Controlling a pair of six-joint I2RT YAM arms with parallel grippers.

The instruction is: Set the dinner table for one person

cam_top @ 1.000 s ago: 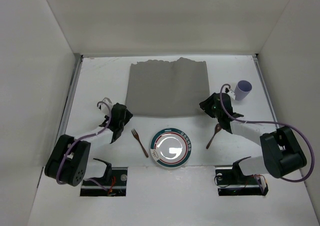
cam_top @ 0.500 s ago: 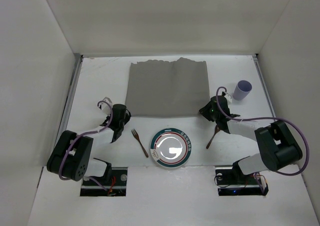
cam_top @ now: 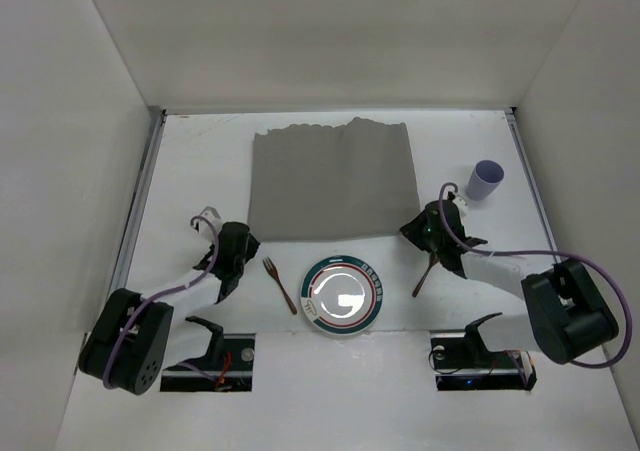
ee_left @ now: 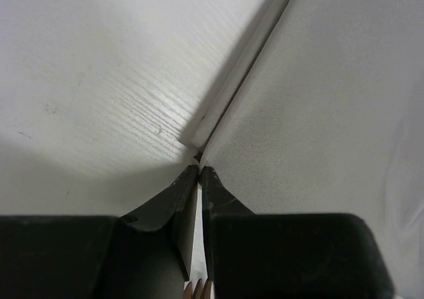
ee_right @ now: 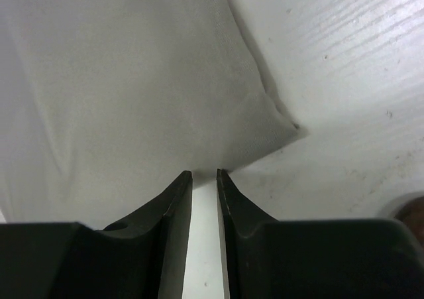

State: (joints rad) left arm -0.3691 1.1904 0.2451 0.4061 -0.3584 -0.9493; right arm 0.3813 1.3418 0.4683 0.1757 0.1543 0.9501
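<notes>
Cloth point(cam_top: 330, 181) lies flat on table point(cam_top: 190, 161), beyond plate point(cam_top: 342, 296), with its near edge just past plate's far rim. Table is white, rigid and fixed, and spreads under plate and everything else. Nothing to grip there, it is only a surface to slide on.

Left gripper point(ee_left: 199, 170) is closed tight, beyond and left of plate. Its tips are on cloth's near-left corner, which looks pinched between them. Right gripper point(ee_right: 204, 174), beyond and right of plate, has jaws a thin slit apart. It is at cloth's near edge, just inside the near-right corner.

Fork point(cam_top: 280, 283) is just left of plate, spoon point(cam_top: 428, 269) right of plate. Cup point(cam_top: 487, 179) is far right and beyond plate, clear of cloth.

Handling, my guess:
- Cloth is thin, soft and light with no stiffness. It will sag and fold wherever unsupported, and wrinkle if one side leads. Far edge is wavy.
- Fine weave likely slides easily on the smooth table, so a low drag toward plate should work. Plate, fork and spoon sit in the way, though.
- Best hold is the two near corners at the hem, both at once, kept taut between them.
- Thin fabric can slip from a shallow pinch, so take a deep bite.
- Plate looks ceramic and breakable, so avoid nudging it.
</notes>
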